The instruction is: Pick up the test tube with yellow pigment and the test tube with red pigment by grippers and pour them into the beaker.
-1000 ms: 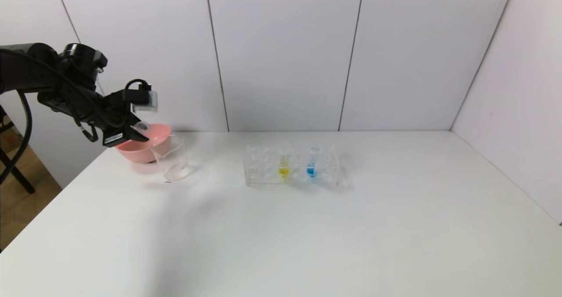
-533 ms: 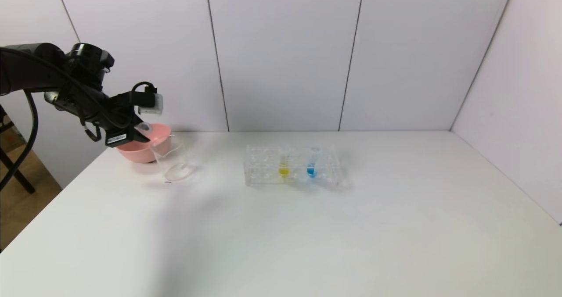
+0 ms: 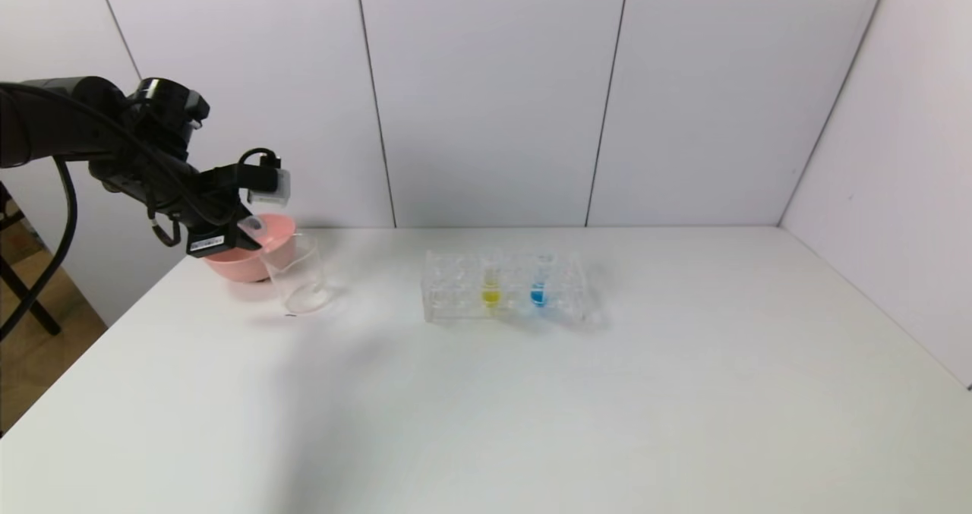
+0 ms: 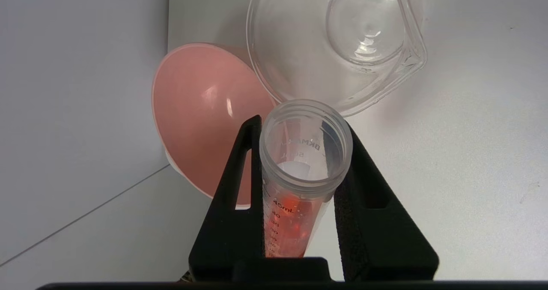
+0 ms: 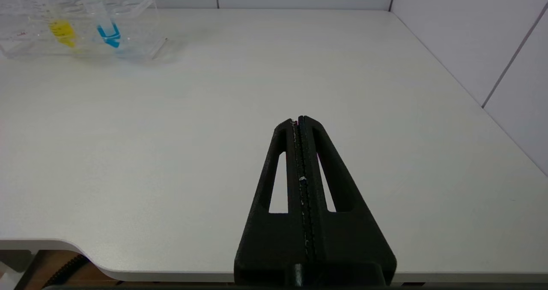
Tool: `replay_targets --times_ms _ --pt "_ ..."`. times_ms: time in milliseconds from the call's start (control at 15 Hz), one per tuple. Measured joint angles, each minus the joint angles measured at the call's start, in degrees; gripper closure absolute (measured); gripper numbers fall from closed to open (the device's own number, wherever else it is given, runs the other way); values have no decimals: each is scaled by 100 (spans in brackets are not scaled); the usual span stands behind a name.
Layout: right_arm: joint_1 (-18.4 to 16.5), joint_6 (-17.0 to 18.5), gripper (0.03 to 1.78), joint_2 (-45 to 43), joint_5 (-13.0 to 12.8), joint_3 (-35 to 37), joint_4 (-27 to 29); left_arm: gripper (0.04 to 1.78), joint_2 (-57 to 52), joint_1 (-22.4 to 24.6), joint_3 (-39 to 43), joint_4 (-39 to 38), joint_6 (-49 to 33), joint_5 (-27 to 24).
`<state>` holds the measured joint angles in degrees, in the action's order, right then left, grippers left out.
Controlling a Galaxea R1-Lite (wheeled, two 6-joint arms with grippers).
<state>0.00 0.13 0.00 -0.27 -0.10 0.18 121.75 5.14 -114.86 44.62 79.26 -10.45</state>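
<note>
The white desk is spreading out in front of me, carrying everything, and I am reading places on it as a clock face with twelve at the back wall. The clear tube rack is standing a little past the desk's middle, toward twelve o'clock. At about ten o'clock, near the back left corner, the pink bowl is sitting, and the beaker is standing just beside it on its three o'clock side; from my left wrist view the beaker's rim is overlapping the bowl's edge, and I cannot tell whether they are touching.

My left end effector is hanging over the bowl at the beaker's nine o'clock side, clamping the test tube with red pigment between its two black fingers. The tube is lying tilted, its open mouth pointing toward the beaker's rim, with red-orange liquid pooling low in the barrel near my grip.

My right end effector is idling above the desk's near edge at about five o'clock, its fingers pressing flat together on nothing.

In the rack, the test tube with yellow pigment is standing upright, with the tube of blue liquid just beside it at its three o'clock.
</note>
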Motion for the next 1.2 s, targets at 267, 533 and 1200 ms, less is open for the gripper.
replay_targets --times_ms 267,533,1200 --pt "0 0 170 0 0 0 0 134 11 -29 4 22 54 222" --pt "0 -2 170 0 2 0 0 135 44 -85 0 15 61 417" --pt "0 0 170 0 2 0 0 134 57 -201 -2 -13 72 634"
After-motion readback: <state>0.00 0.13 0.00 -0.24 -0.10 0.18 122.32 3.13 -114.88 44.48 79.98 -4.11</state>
